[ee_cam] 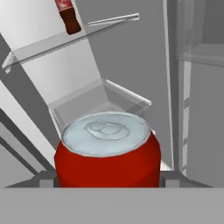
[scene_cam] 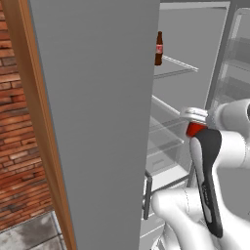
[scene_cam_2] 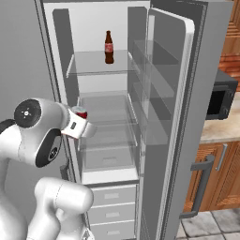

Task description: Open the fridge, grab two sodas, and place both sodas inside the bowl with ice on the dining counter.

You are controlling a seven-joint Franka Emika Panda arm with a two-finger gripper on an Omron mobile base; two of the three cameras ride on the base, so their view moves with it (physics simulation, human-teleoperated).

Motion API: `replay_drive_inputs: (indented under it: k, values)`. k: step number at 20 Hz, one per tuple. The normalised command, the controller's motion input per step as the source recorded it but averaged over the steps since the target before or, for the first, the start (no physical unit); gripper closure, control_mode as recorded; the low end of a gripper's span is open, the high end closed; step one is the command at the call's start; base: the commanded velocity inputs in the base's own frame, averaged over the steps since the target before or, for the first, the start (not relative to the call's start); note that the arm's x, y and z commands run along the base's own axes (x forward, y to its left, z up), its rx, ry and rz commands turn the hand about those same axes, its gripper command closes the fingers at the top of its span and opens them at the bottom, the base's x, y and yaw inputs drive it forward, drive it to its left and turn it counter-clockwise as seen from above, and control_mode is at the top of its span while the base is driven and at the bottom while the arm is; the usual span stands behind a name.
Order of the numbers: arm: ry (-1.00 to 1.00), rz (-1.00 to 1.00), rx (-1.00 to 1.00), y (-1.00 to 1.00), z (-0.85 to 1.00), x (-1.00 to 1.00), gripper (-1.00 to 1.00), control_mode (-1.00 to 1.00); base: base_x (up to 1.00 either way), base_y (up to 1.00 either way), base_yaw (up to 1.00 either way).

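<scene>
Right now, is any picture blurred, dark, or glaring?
Hand view: sharp, red can evenly lit, soft sheen on its lid. Right base view: bright fridge interior, bottle clear. Left base view: the grey door looks flat, no glare.

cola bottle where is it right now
The cola bottle stands upright on the top glass shelf inside the open fridge, well above the red can at the end effector.

Fridge (scene_cam_2: pixel 178 117) door open; my gripper (scene_cam_2: pixel 80 123) around red can (scene_cam_2: pixel 79 112); cola bottle (scene_cam_2: pixel 108 47) upright on top shelf.
</scene>
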Motion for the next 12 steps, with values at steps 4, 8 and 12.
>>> replay_drive_inputs:
  k: [4,8,12]
  values:
    - [-0.03,0.0,-0.04,0.12,0.14,-0.44,1.0,-1.0,0.0,0.0,0.0]
    - [-0.03,0.0,-0.02,0.04,0.11,-0.37,1.0,-1.0,0.0,0.0,0.0]
    - [0.02,0.0,0.0,0.04,0.0,-0.03,1.0,-1.0,0.0,0.0,0.0]
